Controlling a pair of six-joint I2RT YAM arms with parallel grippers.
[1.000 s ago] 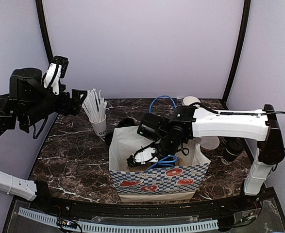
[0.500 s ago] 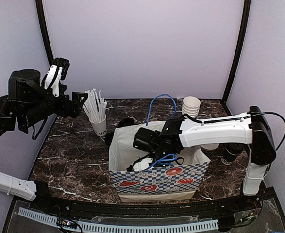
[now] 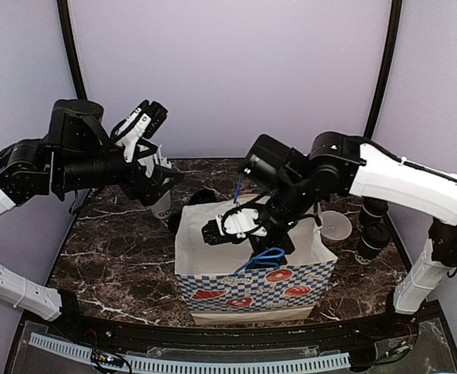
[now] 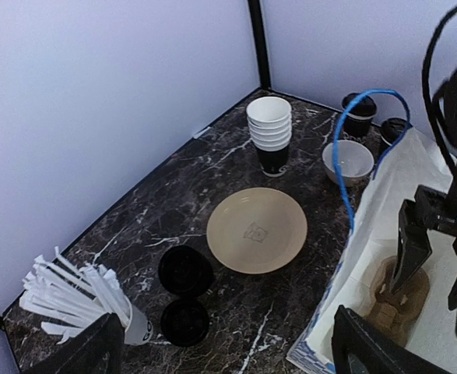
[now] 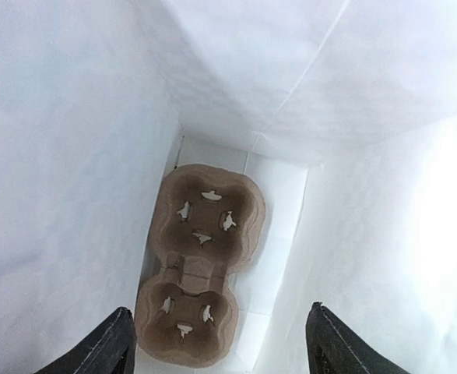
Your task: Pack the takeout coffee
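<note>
Now the right gripper (image 3: 226, 229) has lifted to the mouth of the paper bag (image 3: 212, 261), fingers spread and empty above the cardboard carrier (image 5: 201, 257) on the bag's floor. The left gripper (image 4: 228, 352), also spread and empty, has swung in from the left over the cup of straws (image 4: 80, 300). The lidded coffee cups (image 3: 368, 248) stand on the table (image 3: 111, 234) right of the bag, outside it.
</note>
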